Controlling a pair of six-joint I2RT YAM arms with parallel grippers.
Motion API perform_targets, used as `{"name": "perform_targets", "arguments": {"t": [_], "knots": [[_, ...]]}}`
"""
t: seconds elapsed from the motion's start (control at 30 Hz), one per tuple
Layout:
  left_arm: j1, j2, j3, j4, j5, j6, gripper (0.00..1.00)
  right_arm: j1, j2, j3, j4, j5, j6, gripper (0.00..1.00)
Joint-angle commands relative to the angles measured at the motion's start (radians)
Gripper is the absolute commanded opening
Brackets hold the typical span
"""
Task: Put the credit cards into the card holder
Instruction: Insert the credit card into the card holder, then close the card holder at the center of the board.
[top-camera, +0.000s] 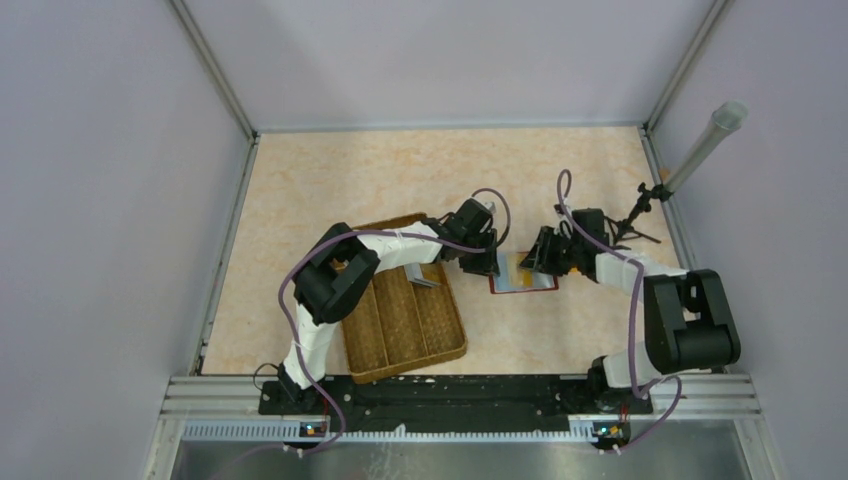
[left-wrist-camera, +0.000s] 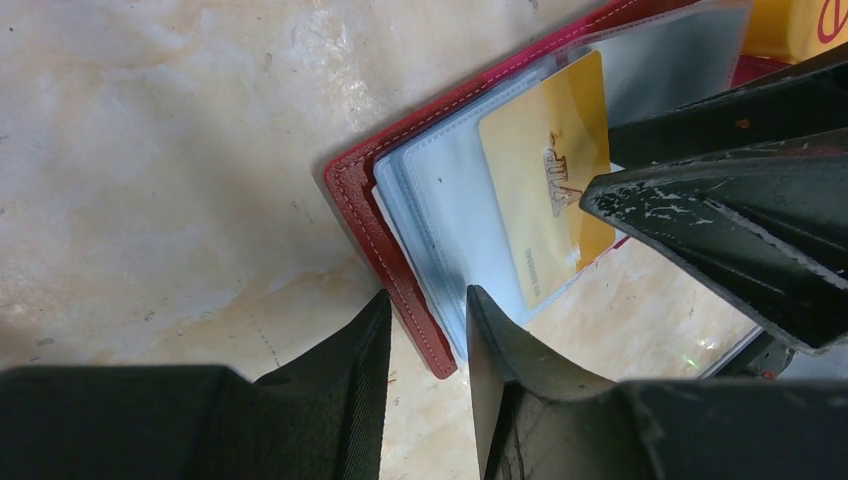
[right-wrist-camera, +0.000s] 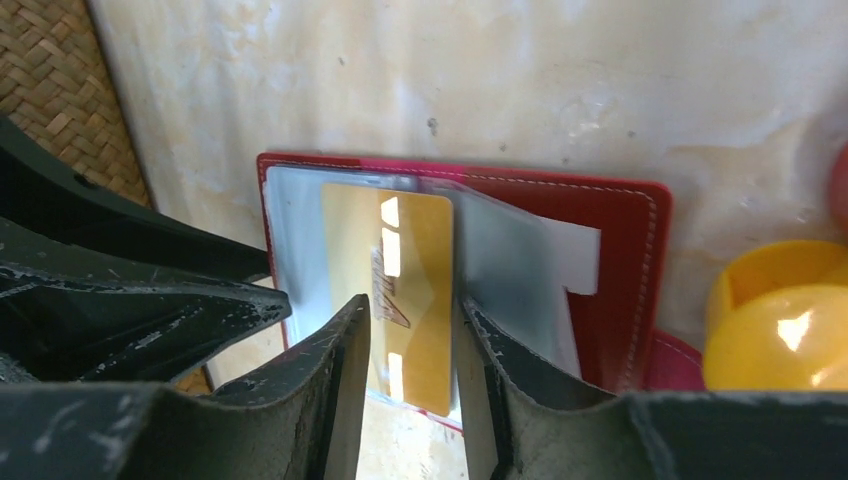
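At three o'clock of the tray (top-camera: 400, 325), left fingers (left-wrist-camera: 350, 400) straddle the card holder (left-wrist-camera: 360, 210), right fingers (right-wrist-camera: 330, 400) flank the gold card (right-wrist-camera: 400, 260); I can't tell whether either grips. Best pin the holder and slide squarely.

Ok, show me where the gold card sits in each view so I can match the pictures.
Top external: the gold card is a small yellow patch just right of centre, on the open card holder.
Left wrist: right of centre, in the upper half, with its logo showing.
Right wrist: at the centre of the picture.
Shared landmark: the card holder's red stitched border, which frames the card in all views.
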Motion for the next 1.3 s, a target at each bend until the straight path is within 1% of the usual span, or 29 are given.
{"name": "perform_targets", "arguments": {"t": [0.0,0.1,0.37,0.43,0.5,0.63,0.7,0.83,0.97,1.07,1.17,1.27], "knots": [[0.002,-0.02,-0.025,0.033,0.018,-0.013,0.35,0.045,0.039,0.007,0.035,-0.001,0.015,0.35],[0.002,-0.019,-0.029,0.038,0.019,-0.014,0.34,0.07,0.053,0.016,0.047,-0.003,0.03,0.33],[0.002,-0.026,-0.036,0.058,0.026,-0.02,0.33,0.182,0.049,0.065,0.05,0.028,0.084,0.33],[0.002,-0.033,-0.039,0.058,0.023,-0.019,0.33,0.185,0.033,0.069,0.037,0.042,0.096,0.33],[0.002,-0.045,-0.045,0.057,0.014,-0.018,0.33,0.185,-0.002,0.089,-0.018,0.079,0.084,0.38],[0.005,-0.084,-0.055,0.051,-0.001,-0.008,0.39,0.172,-0.109,0.162,-0.191,0.216,0.037,0.55],[0.006,-0.105,-0.053,0.049,0.0,0.001,0.43,0.139,-0.152,0.196,-0.265,0.252,0.014,0.59],[0.007,-0.15,-0.045,0.043,0.009,0.016,0.51,0.02,-0.217,0.225,-0.374,0.289,-0.013,0.62],[0.008,-0.197,-0.04,0.039,0.008,0.031,0.59,-0.053,-0.247,0.208,-0.438,0.412,-0.035,0.69],[0.013,-0.232,-0.043,0.036,0.01,0.036,0.62,-0.083,-0.242,0.178,-0.441,0.443,-0.026,0.68],[0.02,-0.256,-0.05,0.028,0.016,0.039,0.62,-0.084,-0.23,0.149,-0.435,0.443,-0.01,0.63],[0.024,-0.279,-0.068,0.031,0.014,0.039,0.62,-0.084,-0.227,0.134,-0.428,0.442,-0.006,0.53]]}}
